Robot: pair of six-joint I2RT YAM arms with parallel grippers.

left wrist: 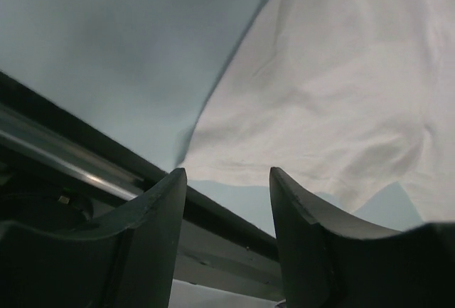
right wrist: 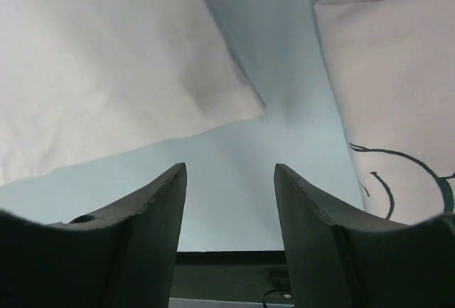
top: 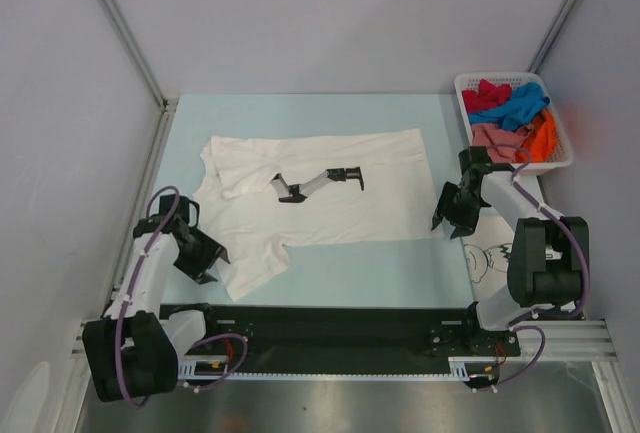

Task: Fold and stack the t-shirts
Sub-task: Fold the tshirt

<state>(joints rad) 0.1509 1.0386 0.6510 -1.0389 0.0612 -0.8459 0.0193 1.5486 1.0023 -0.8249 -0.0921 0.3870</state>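
A plain white t-shirt [top: 330, 208] lies spread flat on the pale blue table [top: 300, 118], with a small grey-and-black figure [top: 318, 183] on its middle. My left gripper [top: 208, 261] is open and empty beside the shirt's near-left sleeve; in the left wrist view [left wrist: 227, 180] the shirt's cloth [left wrist: 341, 73] lies just beyond the fingertips. My right gripper [top: 452, 223] is open and empty at the shirt's near-right corner [right wrist: 106, 59]; it also shows in the right wrist view [right wrist: 229, 176]. A folded white shirt with black cartoon print [top: 493, 258] lies at the front right [right wrist: 398, 94].
A white lattice basket [top: 563, 143] at the back right holds red [top: 483, 98], blue [top: 522, 105], pink [top: 492, 140] and orange [top: 543, 133] shirts. A black rail [top: 330, 323] runs along the table's near edge. Grey walls close in the left, back and right.
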